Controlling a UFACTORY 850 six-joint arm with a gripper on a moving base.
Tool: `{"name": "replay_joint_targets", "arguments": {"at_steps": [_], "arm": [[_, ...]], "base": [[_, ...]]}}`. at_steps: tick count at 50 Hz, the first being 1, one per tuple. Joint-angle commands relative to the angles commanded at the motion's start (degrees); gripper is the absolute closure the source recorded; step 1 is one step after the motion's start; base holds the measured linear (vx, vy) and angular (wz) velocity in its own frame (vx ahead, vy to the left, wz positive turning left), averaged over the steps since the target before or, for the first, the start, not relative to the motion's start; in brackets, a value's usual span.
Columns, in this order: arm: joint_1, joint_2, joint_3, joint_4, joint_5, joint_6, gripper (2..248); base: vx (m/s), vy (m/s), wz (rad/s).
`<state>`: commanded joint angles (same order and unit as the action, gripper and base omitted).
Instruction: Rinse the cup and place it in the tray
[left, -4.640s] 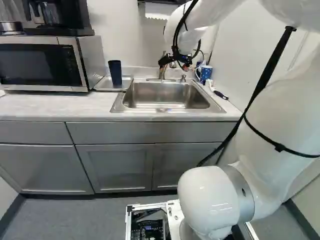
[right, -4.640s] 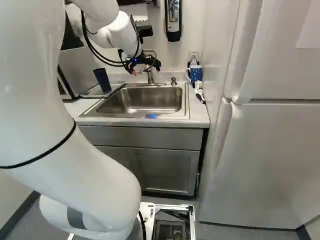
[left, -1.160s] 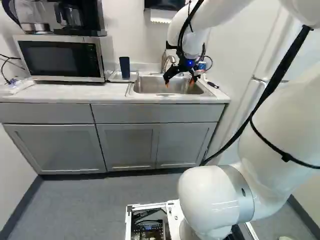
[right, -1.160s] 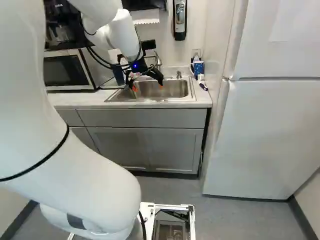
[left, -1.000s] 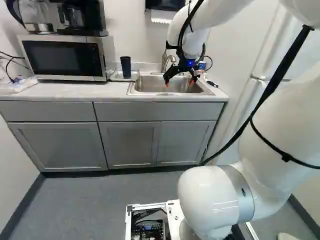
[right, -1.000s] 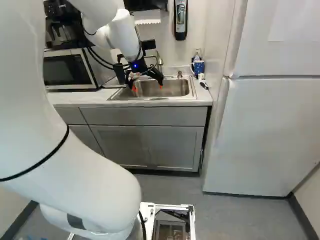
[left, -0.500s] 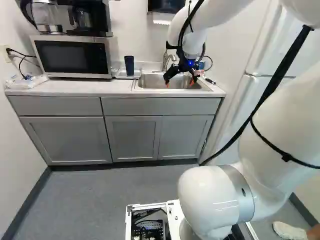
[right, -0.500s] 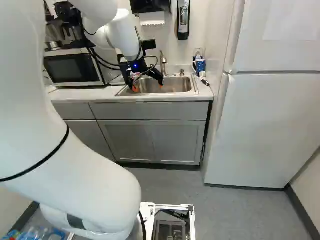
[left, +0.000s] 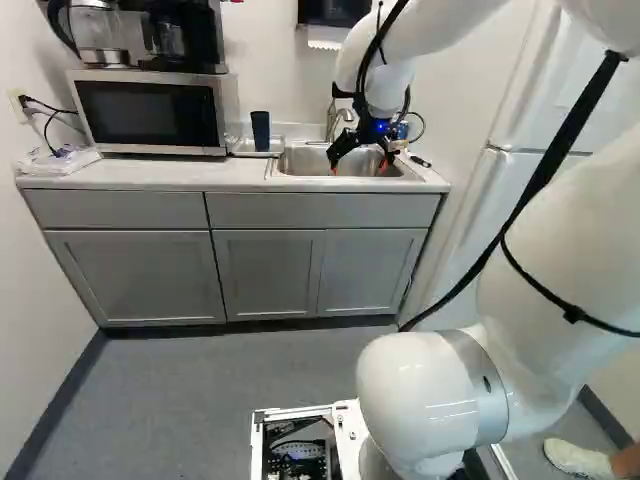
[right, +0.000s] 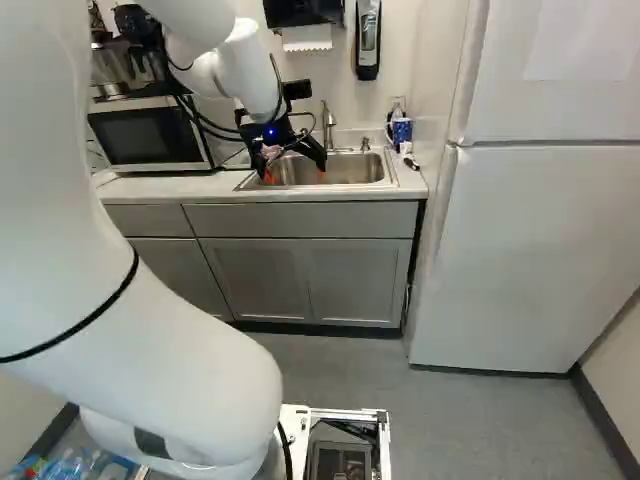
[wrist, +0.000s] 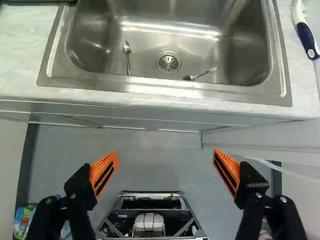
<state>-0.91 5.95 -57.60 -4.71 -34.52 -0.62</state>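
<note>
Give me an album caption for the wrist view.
The claw, wide open, with a steel sink ahead and two pieces of cutlery lying near its drain.

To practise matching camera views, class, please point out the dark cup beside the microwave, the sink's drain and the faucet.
Dark cup (left: 261, 131): left base view, middle of its outer side.
Drain (wrist: 168, 62): wrist view, centre of its strainer.
Faucet (right: 328, 124): right base view, on its upright neck.
</note>
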Motion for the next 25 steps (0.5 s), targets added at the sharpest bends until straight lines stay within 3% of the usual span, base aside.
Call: {"name": "replay_joint_targets", "arguments": {"at_steps": [25], "arm": [[0.00,0.00,0.00,0.00,0.00,0.00,3]], "base": [[0.000,0.000,0.000]]}}
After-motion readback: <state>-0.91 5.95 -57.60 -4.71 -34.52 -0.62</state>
